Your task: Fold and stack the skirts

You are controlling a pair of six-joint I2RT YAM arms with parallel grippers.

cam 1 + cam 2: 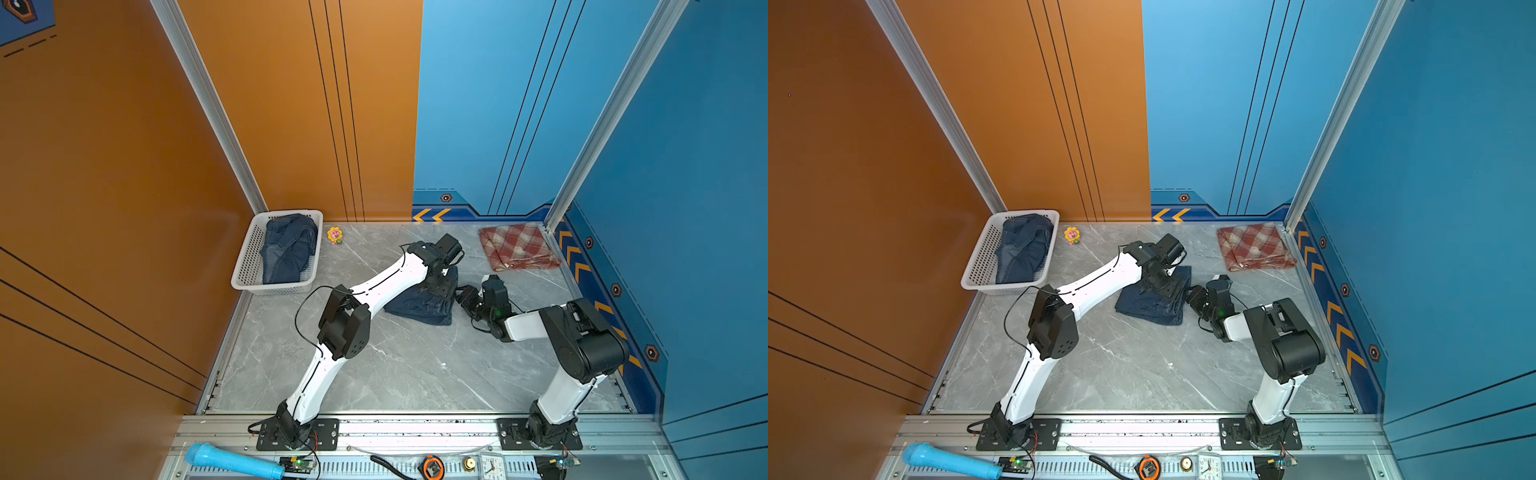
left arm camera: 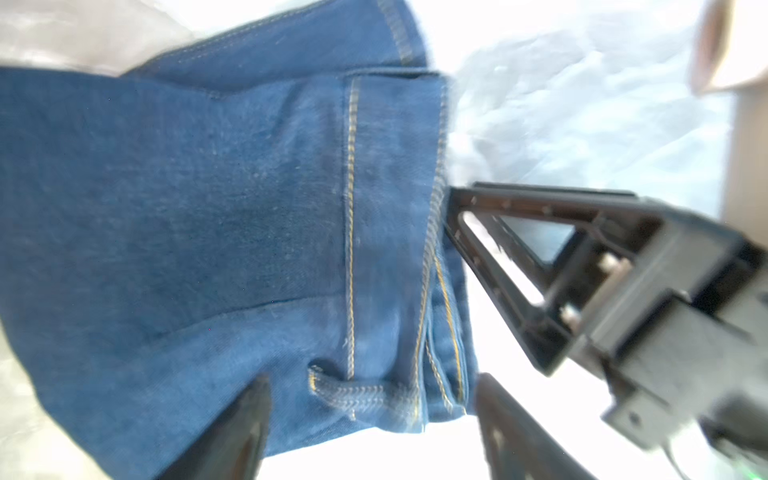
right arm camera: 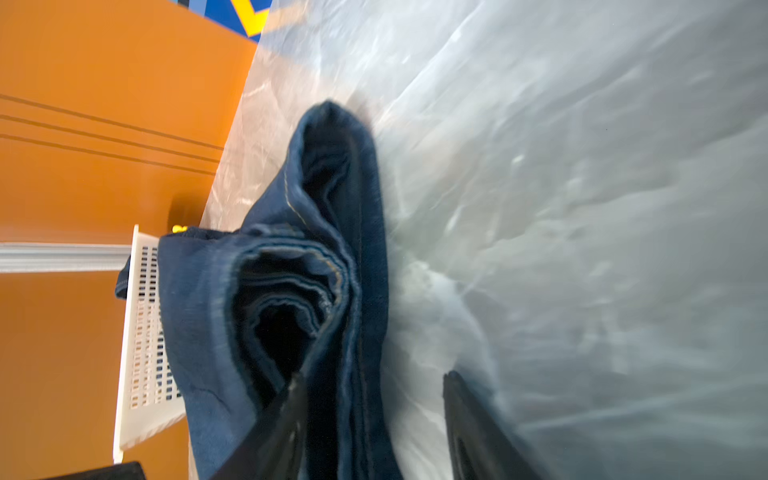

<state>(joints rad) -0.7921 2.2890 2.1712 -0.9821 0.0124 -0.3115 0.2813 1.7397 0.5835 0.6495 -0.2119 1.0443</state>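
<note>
A folded dark blue denim skirt (image 1: 417,307) (image 1: 1148,307) lies mid-table. My left gripper (image 1: 441,286) (image 2: 370,415) points down over its far right corner, jaws open, straddling the stitched waistband and belt loop (image 2: 353,395) without pinching them. My right gripper (image 1: 462,296) (image 3: 374,415) sits low at the skirt's right edge, open. One finger (image 3: 286,424) rests against the cloth layers (image 3: 332,291) and the other (image 3: 469,424) is over bare table. A second denim skirt (image 1: 286,249) is bunched in the basket. The plaid skirt (image 1: 517,247) lies folded at the back right corner.
The white perforated basket (image 1: 245,266) stands at the back left by the orange wall. A small flower toy (image 1: 335,235) lies beside it. Along the front rail lie a blue microphone (image 1: 232,459), a tape measure (image 1: 433,468) and a clock (image 1: 492,467).
</note>
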